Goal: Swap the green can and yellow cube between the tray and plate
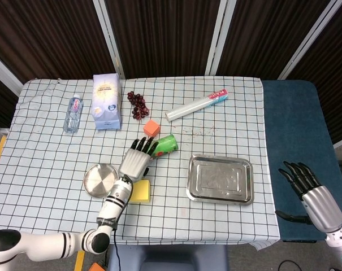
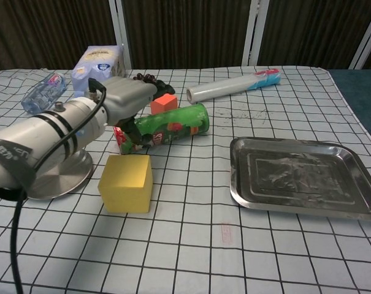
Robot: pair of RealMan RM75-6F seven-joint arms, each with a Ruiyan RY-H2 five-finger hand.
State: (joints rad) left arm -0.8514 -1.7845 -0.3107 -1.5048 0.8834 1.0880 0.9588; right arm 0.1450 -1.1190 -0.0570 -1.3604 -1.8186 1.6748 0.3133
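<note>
Step in hand looks like the grasp on the green can (image 2: 167, 127) — it lies on its side on the table (image 1: 227, 135), between plate (image 1: 97, 180) and tray (image 1: 220, 179). The left robot hand (image 2: 131, 98) arches over its near end; whether its fingers grip it, I cannot tell. The yellow cube (image 2: 126, 182) sits beside the plate. Next — close, lift. The right robot hand (image 1: 309, 189) hangs open, off the table.

Bright, even light; soft shadows
</note>
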